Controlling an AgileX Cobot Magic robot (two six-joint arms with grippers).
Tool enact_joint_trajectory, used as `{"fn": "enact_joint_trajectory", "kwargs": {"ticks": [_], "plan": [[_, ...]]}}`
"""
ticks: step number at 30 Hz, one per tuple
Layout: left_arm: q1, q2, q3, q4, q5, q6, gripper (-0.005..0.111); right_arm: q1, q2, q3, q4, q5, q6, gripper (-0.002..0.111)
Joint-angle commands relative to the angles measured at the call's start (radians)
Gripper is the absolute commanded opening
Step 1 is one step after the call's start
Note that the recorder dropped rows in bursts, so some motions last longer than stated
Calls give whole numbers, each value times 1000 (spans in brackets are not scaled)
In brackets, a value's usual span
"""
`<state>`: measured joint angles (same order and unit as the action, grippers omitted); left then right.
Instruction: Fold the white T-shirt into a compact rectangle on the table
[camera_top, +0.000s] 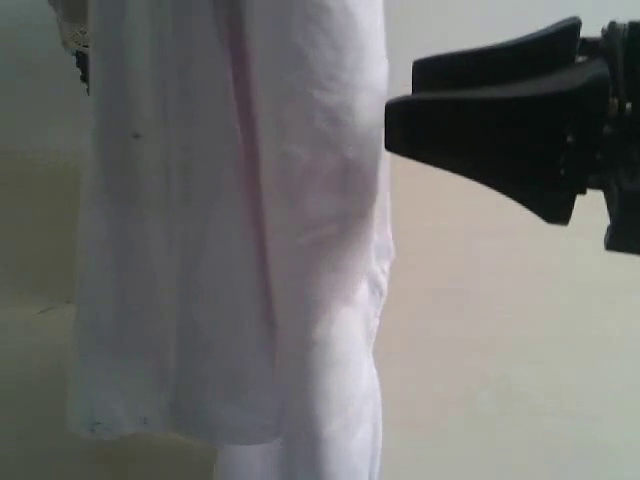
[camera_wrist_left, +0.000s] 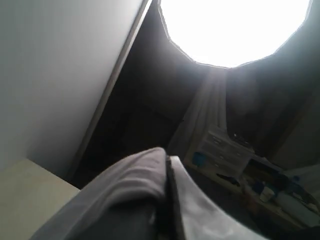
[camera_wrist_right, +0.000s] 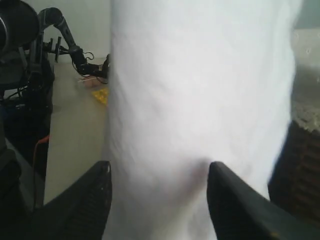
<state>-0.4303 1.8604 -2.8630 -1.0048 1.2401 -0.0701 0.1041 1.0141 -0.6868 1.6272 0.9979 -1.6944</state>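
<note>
My left gripper is clamped on the hanging white T-shirt; my right gripper gapes wide beside it.

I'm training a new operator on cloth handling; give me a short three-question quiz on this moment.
1. True or false: the white T-shirt hangs down instead of lying flat on the table.
2. The right gripper is: A) shut on the shirt; B) open beside the hanging shirt; C) out of view.
3. In the right wrist view, what fills the space ahead of the gripper's fingers?
Key: 1 true; 2 B; 3 the white T-shirt.
</note>
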Motion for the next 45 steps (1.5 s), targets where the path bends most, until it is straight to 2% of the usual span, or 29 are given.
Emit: {"fn": "enact_joint_trajectory", "kwargs": {"ticks": [1, 6, 12, 18, 23, 25, 27, 31, 34, 37, 45], "plan": [[-74, 47, 4, -29, -19, -5, 0, 1, -5, -60, 13, -95, -4, 55], [-126, 60, 4, -23, -19, 15, 0, 1, -9, -89, 11, -229, -4, 55], [-128, 64, 4, 35, -19, 19, 0, 1, -65, -89, 13, -300, -4, 55], [-135, 115, 4, -10, -19, 7, 0, 1, -167, -89, 13, -429, -4, 55], [-192, 178, 4, -21, -19, 3, 0, 1, -259, -89, -21, -472, -1, 55], [-217, 204, 4, -22, -19, -3, 0, 1, -282, -89, -151, -525, 91, 55], [-243, 230, 4, -24, -19, -5, 0, 1, -289, -89, -366, -563, 258, 55], [-281, 267, 4, -21, -19, 10, 0, 1, -289, -89, -862, -542, 699, 55], [-289, 279, 4, -13, -19, 10, 0, 1, -291, -89, -1093, -538, 872, 55], [-289, 280, 4, 6, -19, 10, 0, 1, -294, -89, -1160, -549, 909, 55], [-289, 280, 4, 59, -19, 9, 0, 1, -382, -89, -1168, -616, 910, 55]]}}
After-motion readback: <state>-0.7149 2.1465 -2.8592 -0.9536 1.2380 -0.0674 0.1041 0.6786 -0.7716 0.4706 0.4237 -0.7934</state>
